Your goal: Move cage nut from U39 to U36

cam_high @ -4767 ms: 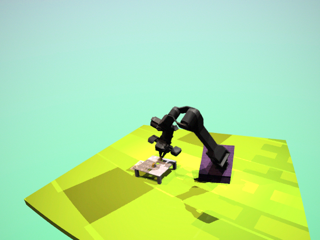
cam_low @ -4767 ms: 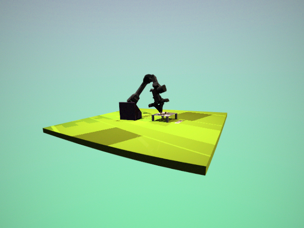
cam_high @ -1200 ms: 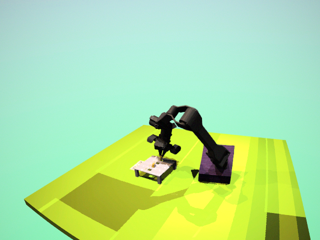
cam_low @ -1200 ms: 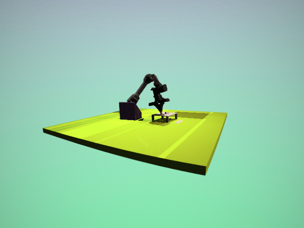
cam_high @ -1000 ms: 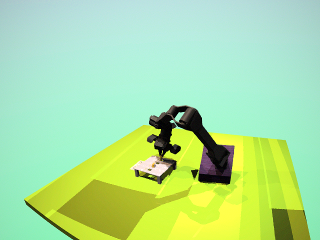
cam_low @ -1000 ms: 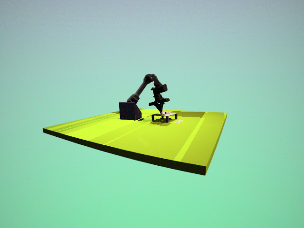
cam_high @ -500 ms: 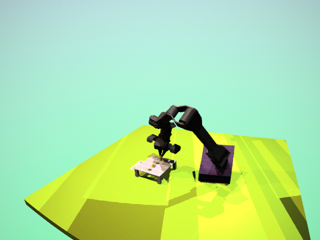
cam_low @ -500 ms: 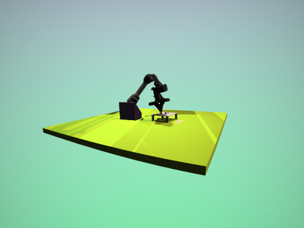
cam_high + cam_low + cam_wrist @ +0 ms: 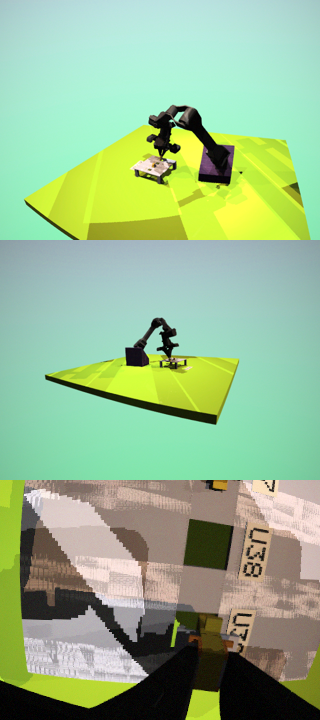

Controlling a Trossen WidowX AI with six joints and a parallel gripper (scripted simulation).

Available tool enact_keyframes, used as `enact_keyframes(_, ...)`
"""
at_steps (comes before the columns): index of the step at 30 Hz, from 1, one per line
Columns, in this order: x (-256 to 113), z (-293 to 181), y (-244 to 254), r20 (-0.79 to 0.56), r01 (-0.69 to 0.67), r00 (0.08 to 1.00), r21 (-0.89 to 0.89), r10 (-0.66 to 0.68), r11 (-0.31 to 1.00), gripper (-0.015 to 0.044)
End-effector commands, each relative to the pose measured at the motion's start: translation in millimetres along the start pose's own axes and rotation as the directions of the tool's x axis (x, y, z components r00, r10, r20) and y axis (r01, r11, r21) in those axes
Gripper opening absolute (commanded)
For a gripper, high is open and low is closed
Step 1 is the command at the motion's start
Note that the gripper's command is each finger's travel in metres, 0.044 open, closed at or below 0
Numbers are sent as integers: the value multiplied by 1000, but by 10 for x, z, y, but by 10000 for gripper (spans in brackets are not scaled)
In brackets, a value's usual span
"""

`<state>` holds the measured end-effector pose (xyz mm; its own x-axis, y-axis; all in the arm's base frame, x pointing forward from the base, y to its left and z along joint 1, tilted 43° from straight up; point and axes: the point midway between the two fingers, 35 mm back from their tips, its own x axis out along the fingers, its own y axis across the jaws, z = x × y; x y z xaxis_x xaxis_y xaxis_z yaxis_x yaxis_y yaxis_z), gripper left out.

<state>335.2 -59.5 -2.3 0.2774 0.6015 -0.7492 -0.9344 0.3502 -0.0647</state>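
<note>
Top view, left to right: what's lying where around the rail plate [image 9: 141, 166] [image 9: 182, 360] [image 9: 200, 590]?

"One pale strip [image 9: 136, 165] [image 9: 188, 368] is lying just off the plate's left edge, probably serving as a label. Three dark legs are showing here, holding the plate up, presumably leaving room underneath for spring wings."

"And on the plate?"

"Near its front edge, one empty hole [image 9: 149, 169] is waiting; I'm taking that for U36. Right of it, the other nut [image 9: 153, 165] [image 9: 218, 485] is sitting on the plate's row of holes, apparently filling U37. Next along the plate, the U38 hole [image 9: 157, 163] [image 9: 207, 545] is standing empty. So I'm counting two nuts and two plainly empty holes."

"What's the gripper [image 9: 160, 157] [image 9: 170, 358] [image 9: 208, 660] doing?"

"It's pointing down at the plate's far end, its fingers pinching the cage nut [image 9: 210, 630] from both sides, likely to be keeping it square while drawing it out. The nut is standing upright at the U39 hole; whether its wings are clearing the plate, I can't tell."

"Anything farther right?"

"One purple block [image 9: 204, 169] [image 9: 133, 357] is supporting the single arm, well apart from the plate. The next move is calling for a straight lift, then passing over the other nut without brushing it."
</note>
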Motion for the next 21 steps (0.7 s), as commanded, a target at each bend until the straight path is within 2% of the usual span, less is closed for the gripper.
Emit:
enact_keyframes(1, 11, -14, 6, -3, -7, 1000, -2, 7, 1000, 28)
enact_keyframes(21, -16, -14, -4, -3, -16, 1000, -2, 16, 1000, 28)
